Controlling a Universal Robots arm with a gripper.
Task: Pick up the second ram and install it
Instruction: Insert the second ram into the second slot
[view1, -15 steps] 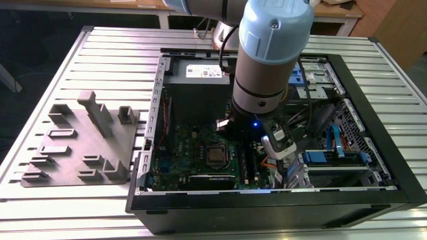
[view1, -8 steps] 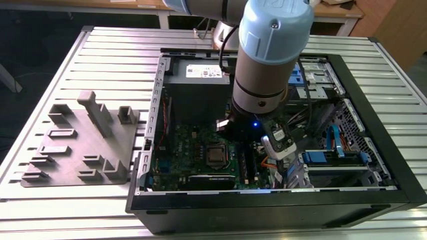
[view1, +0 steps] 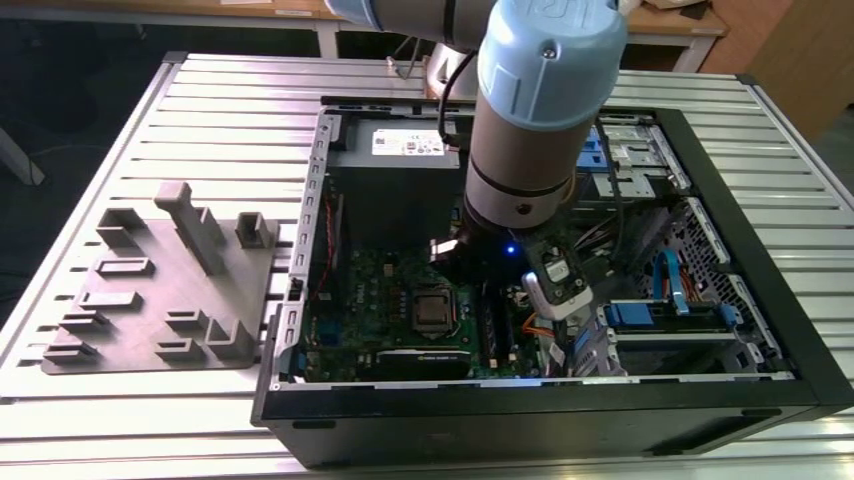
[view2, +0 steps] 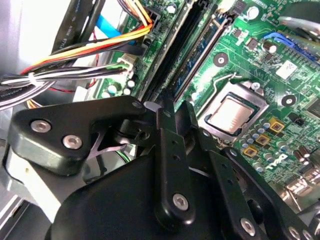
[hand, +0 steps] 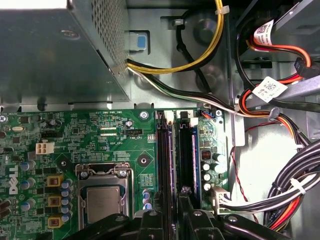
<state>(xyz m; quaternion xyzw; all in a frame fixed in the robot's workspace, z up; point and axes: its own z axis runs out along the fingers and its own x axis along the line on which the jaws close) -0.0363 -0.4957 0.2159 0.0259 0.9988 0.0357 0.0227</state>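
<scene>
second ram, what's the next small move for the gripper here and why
Probably a slow, straight press down. In both wrist views the gripper sits right over the black slot rails of the green motherboard, beside the CPU socket. A dark stick, seemingly the second ram, already lies along a rail. Whether it is fully seated cannot be told.

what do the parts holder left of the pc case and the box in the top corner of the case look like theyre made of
The parts holder looks like matte grey plastic, perhaps printed: one even colour, blocky moulded slots, no shine. The power supply looks like bare sheet metal: a dull grey sheen, folded edges and a punched vent grid. The table beneath looks like ribbed aluminium, though that is less certain.
</scene>
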